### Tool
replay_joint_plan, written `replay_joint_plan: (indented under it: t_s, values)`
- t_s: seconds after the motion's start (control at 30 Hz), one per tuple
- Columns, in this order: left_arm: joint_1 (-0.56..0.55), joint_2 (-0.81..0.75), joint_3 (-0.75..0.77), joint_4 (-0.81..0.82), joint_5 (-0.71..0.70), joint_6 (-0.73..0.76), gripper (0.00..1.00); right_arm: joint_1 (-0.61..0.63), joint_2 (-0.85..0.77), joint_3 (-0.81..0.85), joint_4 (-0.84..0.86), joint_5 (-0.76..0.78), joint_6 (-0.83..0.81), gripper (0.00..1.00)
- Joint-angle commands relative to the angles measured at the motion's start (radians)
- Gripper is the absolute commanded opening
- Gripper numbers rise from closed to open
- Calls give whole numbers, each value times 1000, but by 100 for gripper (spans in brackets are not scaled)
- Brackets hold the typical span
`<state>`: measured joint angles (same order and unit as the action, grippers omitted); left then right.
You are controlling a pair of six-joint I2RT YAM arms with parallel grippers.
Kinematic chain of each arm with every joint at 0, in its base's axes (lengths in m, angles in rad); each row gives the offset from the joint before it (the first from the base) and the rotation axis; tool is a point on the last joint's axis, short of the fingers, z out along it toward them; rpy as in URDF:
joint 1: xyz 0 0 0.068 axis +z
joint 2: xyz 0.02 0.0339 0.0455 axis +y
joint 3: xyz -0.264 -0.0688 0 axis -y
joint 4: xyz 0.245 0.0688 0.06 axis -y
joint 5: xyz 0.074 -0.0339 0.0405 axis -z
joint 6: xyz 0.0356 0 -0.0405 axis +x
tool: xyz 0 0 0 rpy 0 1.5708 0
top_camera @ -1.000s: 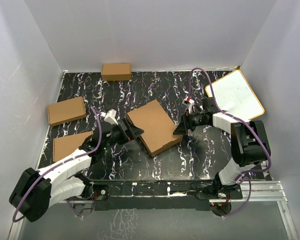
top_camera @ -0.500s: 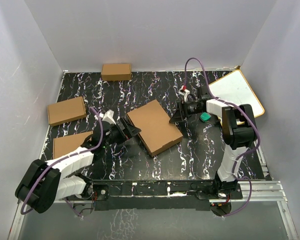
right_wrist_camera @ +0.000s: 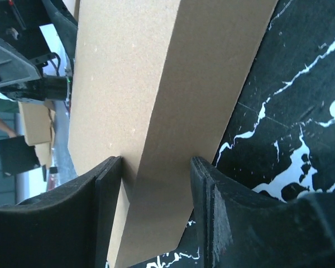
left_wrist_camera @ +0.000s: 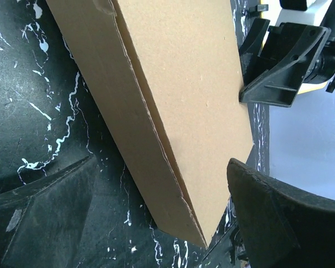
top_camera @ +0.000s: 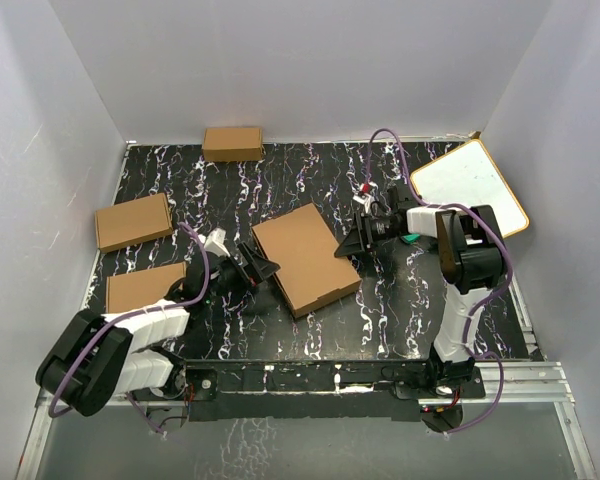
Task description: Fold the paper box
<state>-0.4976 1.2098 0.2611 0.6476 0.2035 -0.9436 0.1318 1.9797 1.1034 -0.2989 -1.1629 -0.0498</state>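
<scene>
Right end effector (top_camera: 352, 245) has moved in on the paper box (top_camera: 305, 257), straddling its right edge, grip unclear; left end effector (top_camera: 263, 268) gapes wide alongside. Mid desk (top_camera: 400, 300), the box looks fully folded.

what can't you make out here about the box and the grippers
- Right wrist view: the right gripper straddles a wall of the paper box; whether it clamps it is unclear, the view is too close.
- Top view: a green thing, mostly hidden by the right arm.
- All views: the box's inside, covered by its own top.
- Left wrist view: the box's far end, cut off by the top edge.
</scene>
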Motion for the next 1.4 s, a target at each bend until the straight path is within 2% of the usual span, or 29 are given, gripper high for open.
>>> replay_joint_plan:
  t_s: [0.0, 0.23, 0.4, 0.47, 0.7, 1.03, 1.13, 1.37]
  values:
    - [10, 5, -20, 98, -4, -33, 97, -29, -2, -33, 58, -14, 46, 51]
    - [10, 77, -33, 216, 19, -94, 97, -76, 18, -48, 66, -1, 65, 34]
    - [8, 153, -21, 336, 53, -138, 97, -81, 14, -56, 72, -6, 67, 34]
    - [7, 186, -8, 330, 52, -146, 97, -80, 17, -57, 73, -3, 64, 33]
    - [1, 277, -29, 419, 30, -182, 97, -80, 34, -57, 69, 40, 63, 32]
    - [-57, 434, 45, 501, -48, -235, 97, -80, 43, -56, 63, 57, 60, 32]
    - [-68, 469, 59, 530, -68, -255, 91, -80, 43, -57, 63, 56, 59, 32]
    - [-75, 479, 61, 551, -87, -267, 60, -81, 29, -49, 46, 28, 41, 36]
